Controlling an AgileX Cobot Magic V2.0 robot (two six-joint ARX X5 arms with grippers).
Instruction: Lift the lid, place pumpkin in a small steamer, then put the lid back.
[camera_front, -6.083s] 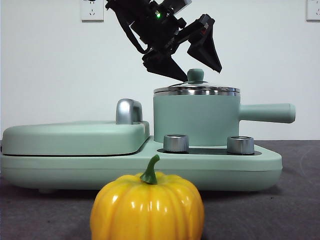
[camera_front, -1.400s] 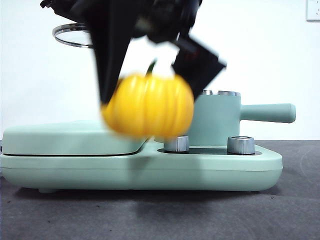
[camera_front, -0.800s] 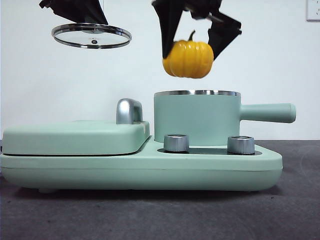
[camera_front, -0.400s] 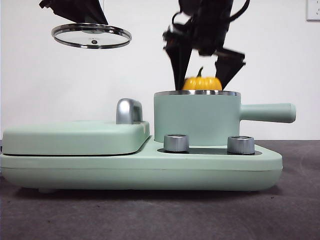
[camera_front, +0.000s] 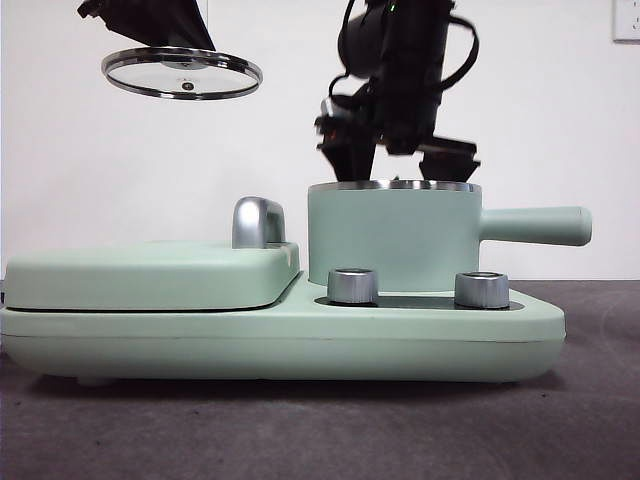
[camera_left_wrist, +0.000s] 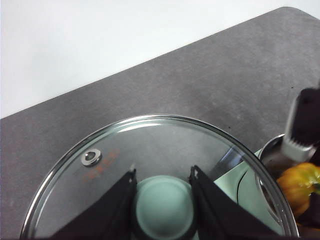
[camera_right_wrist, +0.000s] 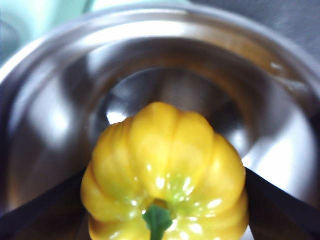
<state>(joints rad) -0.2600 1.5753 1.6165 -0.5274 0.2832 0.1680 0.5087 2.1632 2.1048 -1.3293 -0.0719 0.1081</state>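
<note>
The lid (camera_front: 182, 73), clear glass with a chrome rim, hangs high above the flat griddle cover. My left gripper (camera_front: 175, 45) is shut on its mint-green knob (camera_left_wrist: 162, 207), seen through the glass (camera_left_wrist: 150, 145) between the jaws of that gripper (camera_left_wrist: 162, 172). The small steamer (camera_front: 390, 240) stands uncovered. My right gripper (camera_front: 400, 170) reaches down into it from above. The front view hides the pumpkin behind the pot wall. In the right wrist view the yellow pumpkin (camera_right_wrist: 165, 165) sits low inside the steel pot (camera_right_wrist: 150, 20), with the jaws of the right gripper (camera_right_wrist: 165, 185) against both its sides.
The steamer's long handle (camera_front: 535, 225) sticks out to the right. A flat mint-green hinged cover (camera_front: 150, 275) with a chrome handle (camera_front: 257, 222) lies left of the pot. Two chrome knobs (camera_front: 352, 286) (camera_front: 482, 290) sit on the base (camera_front: 300, 345) in front.
The right gripper has carried the pumpkin from above the pot down inside it; the pumpkin has dropped below the rim. The left gripper has lifted the lid off the pot and moved it aside.
</note>
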